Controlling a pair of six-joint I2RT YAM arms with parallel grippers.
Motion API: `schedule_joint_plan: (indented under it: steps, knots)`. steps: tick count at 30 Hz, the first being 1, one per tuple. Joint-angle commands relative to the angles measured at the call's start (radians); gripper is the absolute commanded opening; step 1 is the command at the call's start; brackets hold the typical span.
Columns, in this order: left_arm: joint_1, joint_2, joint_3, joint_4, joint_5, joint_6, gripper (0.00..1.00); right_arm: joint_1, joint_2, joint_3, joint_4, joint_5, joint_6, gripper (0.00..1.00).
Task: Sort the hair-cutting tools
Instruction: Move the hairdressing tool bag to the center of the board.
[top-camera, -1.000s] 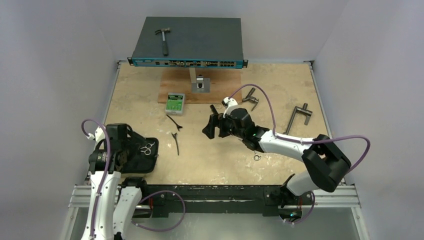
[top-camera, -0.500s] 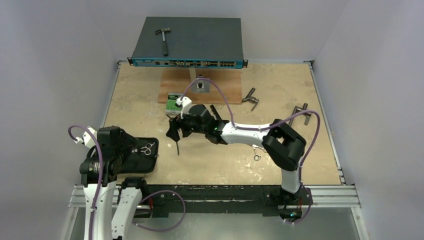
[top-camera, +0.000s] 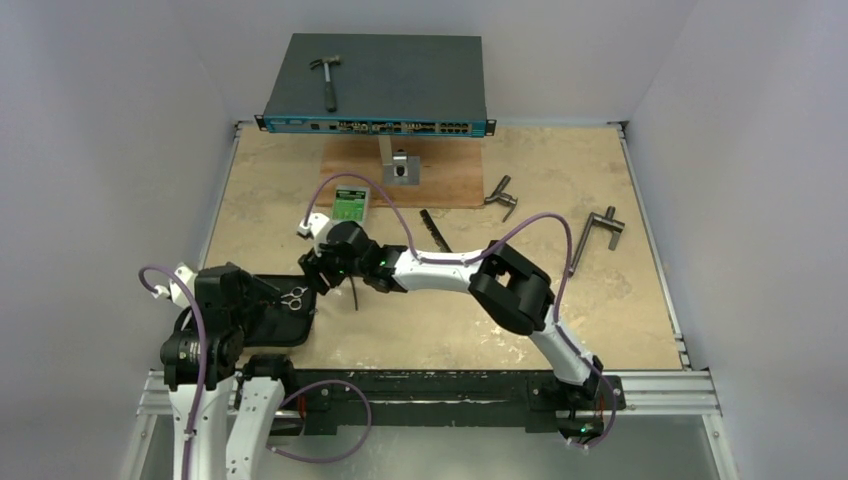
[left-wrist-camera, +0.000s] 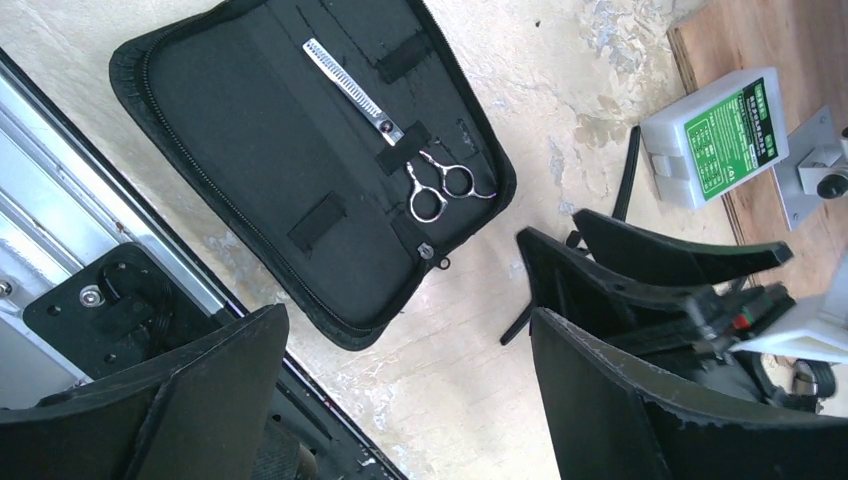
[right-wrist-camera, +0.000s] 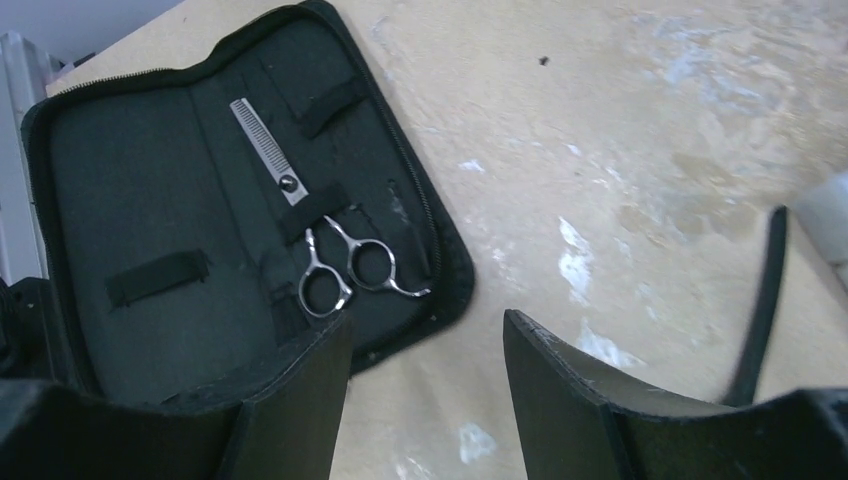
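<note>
An open black zip case (top-camera: 262, 322) lies at the near left, and one pair of silver scissors (top-camera: 293, 298) is tucked under its straps; the scissors (right-wrist-camera: 333, 256) and case (right-wrist-camera: 150, 210) also fill the right wrist view. My right gripper (top-camera: 318, 268) hovers at the case's right edge, open with nothing between its fingers (right-wrist-camera: 428, 380). A slim black hair clip (top-camera: 354, 291) lies just right of it, and shows as the clip (right-wrist-camera: 760, 310). The long black comb (top-camera: 433, 232) rests mid-table. My left gripper (left-wrist-camera: 400, 400) is open and empty high above the left part of the case (left-wrist-camera: 250, 130).
A hammer (top-camera: 327, 80) lies on the network switch (top-camera: 400, 85) at the back. A green-labelled box (top-camera: 350, 205) and a metal bracket (top-camera: 400, 168) sit near a wooden board (top-camera: 450, 185). Two grey T-handle tools (top-camera: 503, 195) (top-camera: 600, 232) lie at the right.
My right arm has swept left from mid-table to the case's right edge, and its jaws have narrowed. The left arm has drawn back slightly toward the near edge.
</note>
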Motion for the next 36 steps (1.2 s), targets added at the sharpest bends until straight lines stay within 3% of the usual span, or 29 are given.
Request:
schedule_joint_plan:
  steps: [1,6,13,18,22,29,36]
  knots:
    - [0.006,-0.019,-0.017,-0.006,0.018,0.001,0.91,0.042,0.047,0.114,-0.039,0.054,-0.059,0.56]
    - [0.006,-0.015,-0.012,-0.008,0.027,0.000,0.90,0.069,0.154,0.260,-0.102,0.099,-0.062,0.49]
    - [0.005,-0.019,0.021,-0.022,0.021,0.013,0.90,0.075,0.199,0.294,-0.118,0.189,-0.059,0.44]
    - [0.006,-0.022,0.024,-0.023,0.026,0.012,0.90,0.078,0.199,0.282,-0.116,0.253,-0.068,0.41]
    - [0.006,-0.030,0.016,-0.021,0.030,0.010,0.90,0.080,0.146,0.190,-0.037,0.272,-0.066,0.44]
    - [0.005,-0.038,0.004,-0.019,0.036,0.004,0.90,0.080,0.139,0.176,-0.037,0.279,-0.067,0.45]
    - [0.006,-0.044,-0.014,-0.010,0.048,-0.001,0.90,0.083,0.166,0.205,-0.080,0.255,-0.068,0.29]
